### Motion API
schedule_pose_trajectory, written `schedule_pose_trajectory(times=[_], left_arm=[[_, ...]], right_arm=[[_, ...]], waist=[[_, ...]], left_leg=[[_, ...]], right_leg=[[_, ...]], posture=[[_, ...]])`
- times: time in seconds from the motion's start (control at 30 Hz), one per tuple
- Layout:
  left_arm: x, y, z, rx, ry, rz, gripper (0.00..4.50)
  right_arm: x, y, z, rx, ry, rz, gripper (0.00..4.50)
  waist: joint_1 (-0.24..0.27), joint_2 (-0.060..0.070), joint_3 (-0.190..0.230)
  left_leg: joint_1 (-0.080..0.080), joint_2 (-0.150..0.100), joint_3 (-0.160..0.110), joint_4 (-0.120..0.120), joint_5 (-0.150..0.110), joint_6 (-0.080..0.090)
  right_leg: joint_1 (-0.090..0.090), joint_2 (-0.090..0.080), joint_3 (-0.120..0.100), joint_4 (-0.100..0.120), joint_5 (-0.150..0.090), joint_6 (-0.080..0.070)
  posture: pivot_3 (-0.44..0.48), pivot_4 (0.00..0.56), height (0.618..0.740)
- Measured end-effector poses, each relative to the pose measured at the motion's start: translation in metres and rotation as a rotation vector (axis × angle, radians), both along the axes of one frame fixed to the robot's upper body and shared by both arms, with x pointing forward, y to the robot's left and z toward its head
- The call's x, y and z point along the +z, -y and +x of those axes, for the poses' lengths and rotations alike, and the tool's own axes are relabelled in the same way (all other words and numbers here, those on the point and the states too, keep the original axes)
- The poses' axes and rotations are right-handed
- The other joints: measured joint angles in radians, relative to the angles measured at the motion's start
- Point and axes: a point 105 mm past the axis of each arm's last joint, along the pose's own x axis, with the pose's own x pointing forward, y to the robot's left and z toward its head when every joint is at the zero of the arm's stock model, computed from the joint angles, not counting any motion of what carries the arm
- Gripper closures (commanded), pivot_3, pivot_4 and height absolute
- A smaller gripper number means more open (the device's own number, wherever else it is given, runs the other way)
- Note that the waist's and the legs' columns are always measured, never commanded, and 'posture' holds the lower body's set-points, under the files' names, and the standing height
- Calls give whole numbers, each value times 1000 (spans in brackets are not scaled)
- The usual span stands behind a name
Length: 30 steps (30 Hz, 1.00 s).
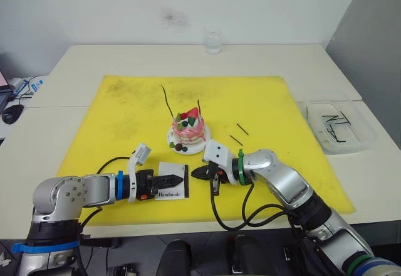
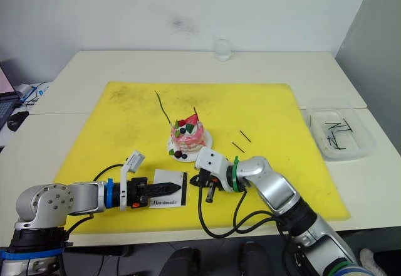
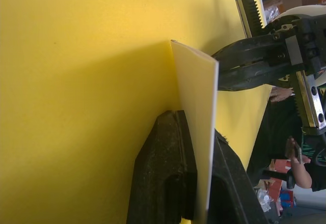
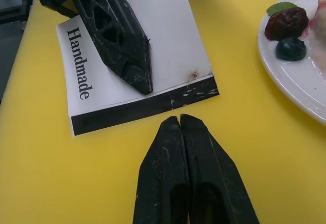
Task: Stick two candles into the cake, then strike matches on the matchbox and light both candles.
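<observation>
I see the cake (image 1: 188, 132), pink, layered, strawberry on top, on a small white plate mid-mat. Two candles (image 1: 167, 102) stand in it: a long, thin dark one leaning toward the robot's left, a shorter reddish one (image 1: 198, 107) near upright, unlit as far as I can tell. Two matches (image 1: 242, 128) lie on the mat just right of the plate. The matchbox (image 4: 136, 65), white with a black strip and "Handmade" lettering, sits near the plate's front.
</observation>
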Motion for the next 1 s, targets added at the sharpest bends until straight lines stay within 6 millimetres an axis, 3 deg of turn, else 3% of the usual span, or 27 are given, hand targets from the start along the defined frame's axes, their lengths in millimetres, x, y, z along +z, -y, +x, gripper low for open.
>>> schedule_pose_trajectory(times=[0.1, 0.2, 0.37, 0.47, 0.57, 0.67, 1.0], left_arm=[[2, -1, -2, -17, 29, 10, 4469], [8, 0, -6, -52, 75, 24, 4469], [27, 11, -16, -139, 169, -10, 4469], [33, 13, -22, -169, 213, 1, 4500], [36, 13, -22, -172, 234, -1, 4500], [39, 15, -19, -171, 258, -4, 4500], [46, 21, -12, -171, 303, -15, 4500]], right_arm=[[11, 9, 5, -51, 10, 37, 4500], [33, 23, 8, -77, 77, 83, 4500], [52, 55, 5, -146, 164, 106, 4500], [56, 79, 14, -263, 224, 120, 3909], [63, 98, 26, -379, 299, 147, 2781], [57, 101, 34, -440, 297, 164, 1793], [13, 95, 61, -560, 275, 196, 1793]], waist=[[0, 0, 0], [0, 0, 0], [1, 0, 0], [0, 0, 1], [1, 0, 1], [0, 0, 1], [0, 0, 1]], left_leg=[[-1, 1, 0, 0, 0, 0], [-1, 1, 0, -1, 0, 0], [-3, 0, 1, -2, 0, -1], [-2, 0, 1, -2, -1, -1], [-2, 0, 1, -1, -1, -1], [-2, -1, 1, -1, -1, -1], [-3, -1, 3, -1, -1, -1]], right_leg=[[-1, 0, 0, 0, 0, 0], [-1, 0, 0, -1, 0, 0], [-2, -1, 0, -2, -2, 0], [-2, -2, 1, -2, -2, 0], [-2, -2, 0, -1, -2, 0], [-2, -1, 0, -1, -2, 0], [-2, 0, 1, -2, -2, 0]], posture=[[0, 150, 740], [0, 150, 740], [0, 150, 740], [0, 150, 740], [0, 150, 740], [0, 150, 740], [0, 150, 740]])
